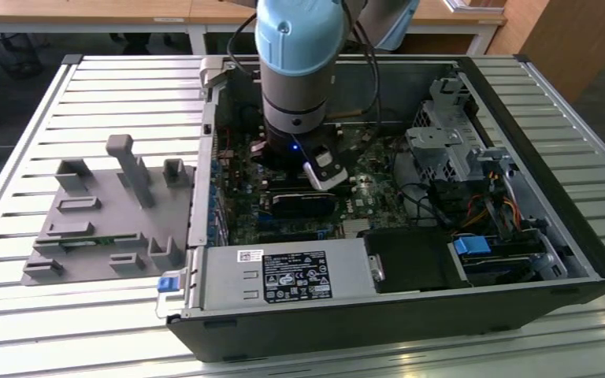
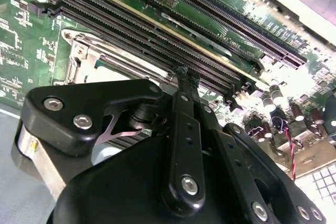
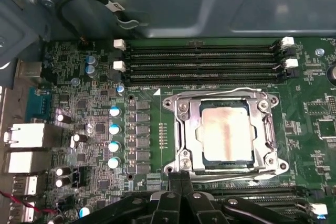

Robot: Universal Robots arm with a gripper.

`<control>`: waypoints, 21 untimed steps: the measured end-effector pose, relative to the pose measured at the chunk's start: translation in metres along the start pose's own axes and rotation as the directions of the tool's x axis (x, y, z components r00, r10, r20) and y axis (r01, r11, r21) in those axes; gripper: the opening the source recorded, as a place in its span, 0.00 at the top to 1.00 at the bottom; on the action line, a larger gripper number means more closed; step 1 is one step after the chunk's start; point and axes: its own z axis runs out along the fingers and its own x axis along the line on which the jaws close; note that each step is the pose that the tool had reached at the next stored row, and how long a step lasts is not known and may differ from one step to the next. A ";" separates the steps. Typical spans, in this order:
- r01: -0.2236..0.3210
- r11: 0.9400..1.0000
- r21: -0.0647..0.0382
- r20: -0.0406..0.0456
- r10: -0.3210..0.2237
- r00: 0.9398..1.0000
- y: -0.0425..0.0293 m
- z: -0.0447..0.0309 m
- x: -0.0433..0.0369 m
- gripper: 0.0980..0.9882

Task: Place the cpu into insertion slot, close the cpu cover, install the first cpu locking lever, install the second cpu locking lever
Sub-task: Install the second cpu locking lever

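In the first wrist view the cpu [image 3: 227,132] lies flat in the insertion slot [image 3: 254,153], its pale metal top showing through the window of the cpu cover [image 3: 191,129]. The cover lies down over the chip. A thin wire lever [image 3: 220,91] runs along one side of the socket and another [image 3: 236,177] along the opposite side. My gripper [image 3: 181,178] is shut, its tips touching or just above the socket's edge by the second lever. The second wrist view shows the black fingers [image 2: 184,77] together beside the cover [image 2: 86,59]. The gripper [image 1: 324,179] reaches down into the case.
Long black memory slots [image 3: 202,61] flank the socket, with capacitors [image 3: 114,129] to one side. The open computer case [image 1: 554,260] holds a power supply [image 1: 281,276] and drive cages [image 1: 450,150]. A grey fixture [image 1: 103,213] sits on the slatted table [image 1: 124,79].
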 end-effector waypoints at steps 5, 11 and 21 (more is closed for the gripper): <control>-0.001 1.000 -0.015 -0.001 0.001 1.000 -0.0006 0.0028 0.0012 0.99; -0.001 1.000 -0.023 -0.001 0.001 1.000 -0.0004 0.0050 0.0052 0.99; 0.000 1.000 -0.024 0.000 0.000 1.000 -0.0004 0.0038 0.0074 0.99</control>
